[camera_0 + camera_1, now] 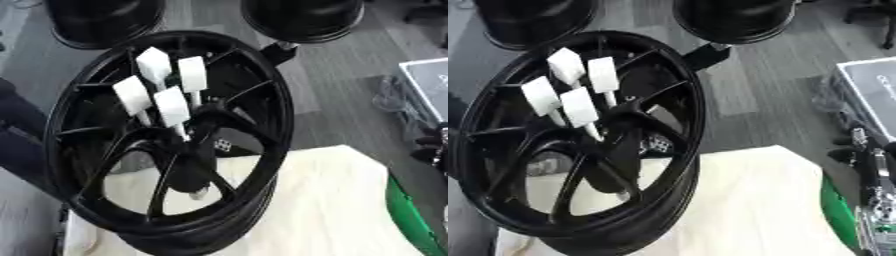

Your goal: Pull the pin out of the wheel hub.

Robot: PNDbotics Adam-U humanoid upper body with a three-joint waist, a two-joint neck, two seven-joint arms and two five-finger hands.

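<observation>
Cloth: cream, spread beneath the wheel.
Wheel hub: black, tilted; four white-headed pins are seated.
Right hand: glimpsed at the edge; finger state cannot be told.

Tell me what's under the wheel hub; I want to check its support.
The wheel hub stands tilted on a cream cloth, visible through its spokes. Where the rim meets the cloth is covered.

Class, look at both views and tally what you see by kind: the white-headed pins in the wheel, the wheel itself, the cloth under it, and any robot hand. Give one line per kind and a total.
White-headed pins: 4, at
Black wheel: 1
Cream cloth: 1
Robot hand: 1, at the right edge
Total: 7
</observation>
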